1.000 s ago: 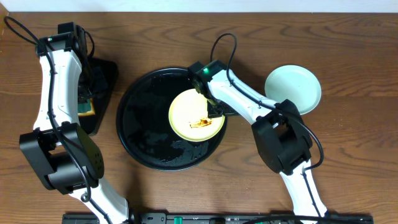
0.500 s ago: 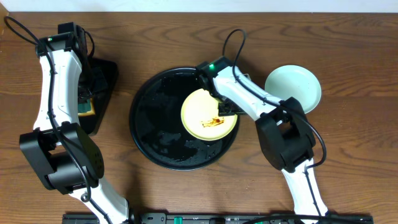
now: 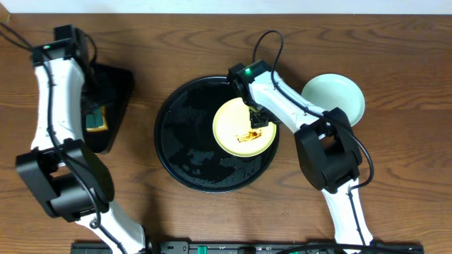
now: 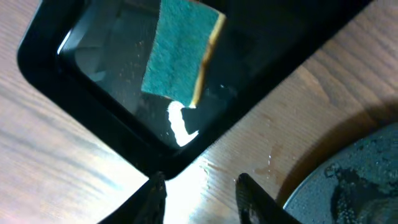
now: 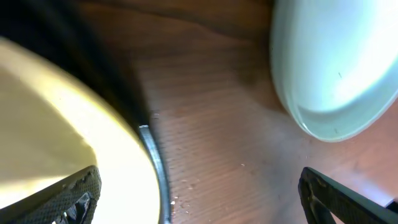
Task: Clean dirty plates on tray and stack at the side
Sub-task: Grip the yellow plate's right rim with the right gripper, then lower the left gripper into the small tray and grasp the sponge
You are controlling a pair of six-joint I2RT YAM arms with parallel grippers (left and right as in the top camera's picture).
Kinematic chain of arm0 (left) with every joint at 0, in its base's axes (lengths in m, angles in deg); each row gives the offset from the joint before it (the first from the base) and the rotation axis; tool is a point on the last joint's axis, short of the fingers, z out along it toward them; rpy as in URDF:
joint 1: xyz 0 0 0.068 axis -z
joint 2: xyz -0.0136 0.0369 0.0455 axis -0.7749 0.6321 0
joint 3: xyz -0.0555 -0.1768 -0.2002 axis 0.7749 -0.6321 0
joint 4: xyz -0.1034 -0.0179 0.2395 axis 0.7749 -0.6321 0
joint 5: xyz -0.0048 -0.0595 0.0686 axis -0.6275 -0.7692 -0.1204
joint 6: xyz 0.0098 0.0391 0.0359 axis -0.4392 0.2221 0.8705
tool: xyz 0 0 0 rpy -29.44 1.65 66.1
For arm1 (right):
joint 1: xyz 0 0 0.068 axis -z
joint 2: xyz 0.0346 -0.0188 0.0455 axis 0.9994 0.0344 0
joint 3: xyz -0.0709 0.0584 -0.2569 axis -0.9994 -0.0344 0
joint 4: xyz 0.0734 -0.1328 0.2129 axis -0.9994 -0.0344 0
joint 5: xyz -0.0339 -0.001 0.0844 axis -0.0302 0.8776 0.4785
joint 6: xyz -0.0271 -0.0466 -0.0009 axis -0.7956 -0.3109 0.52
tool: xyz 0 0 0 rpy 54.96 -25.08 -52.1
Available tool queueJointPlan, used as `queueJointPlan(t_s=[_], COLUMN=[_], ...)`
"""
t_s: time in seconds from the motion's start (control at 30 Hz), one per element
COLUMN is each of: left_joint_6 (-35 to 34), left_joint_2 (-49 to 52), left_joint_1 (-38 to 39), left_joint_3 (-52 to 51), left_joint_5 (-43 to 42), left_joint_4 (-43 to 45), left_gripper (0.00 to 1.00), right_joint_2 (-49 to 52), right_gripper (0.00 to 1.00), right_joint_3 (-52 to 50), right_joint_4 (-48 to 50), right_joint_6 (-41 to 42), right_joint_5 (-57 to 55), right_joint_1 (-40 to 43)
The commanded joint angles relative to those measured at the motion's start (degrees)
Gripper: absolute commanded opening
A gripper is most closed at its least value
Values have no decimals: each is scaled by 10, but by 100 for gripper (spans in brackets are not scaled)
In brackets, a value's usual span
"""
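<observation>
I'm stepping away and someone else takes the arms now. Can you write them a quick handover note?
Left gripper: open, empty, over the table beside the small tray that holds the sponge.
Right gripper: open, holding nothing, one finger over the yellow plate at its right edge.
Things: the yellow plate, with a brown smear, lies in the round tray. A mint plate sits on the table to the right.
Done: mint plate is off the tray and looks clean.
Left: take sponge, wipe yellow plate, stack it on the mint one. Only two plates show.

Plate (image 3: 229, 130) on tray (image 3: 183, 148), second plate (image 3: 339, 95) right of tray.
</observation>
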Motion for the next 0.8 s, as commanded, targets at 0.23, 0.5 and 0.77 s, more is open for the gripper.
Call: queueJointPlan(t_s=[0.23, 0.5, 0.77], left_joint_6=[100, 125, 127], left_joint_2=[-3, 54, 128], left_joint_1=[-137, -143, -142], left_joint_3=[-4, -4, -4], left_joint_5=[-174, -189, -180], left_joint_4=[18, 36, 64], left_gripper=[50, 58, 61], right_joint_2=[2, -1, -1], right_gripper=[99, 99, 99], right_joint_3=[-3, -3, -3], right_joint_4=[37, 9, -24], right_joint_6=[-172, -172, -172], right_joint_5=[66, 73, 73], right_joint_1=[-36, -38, -40])
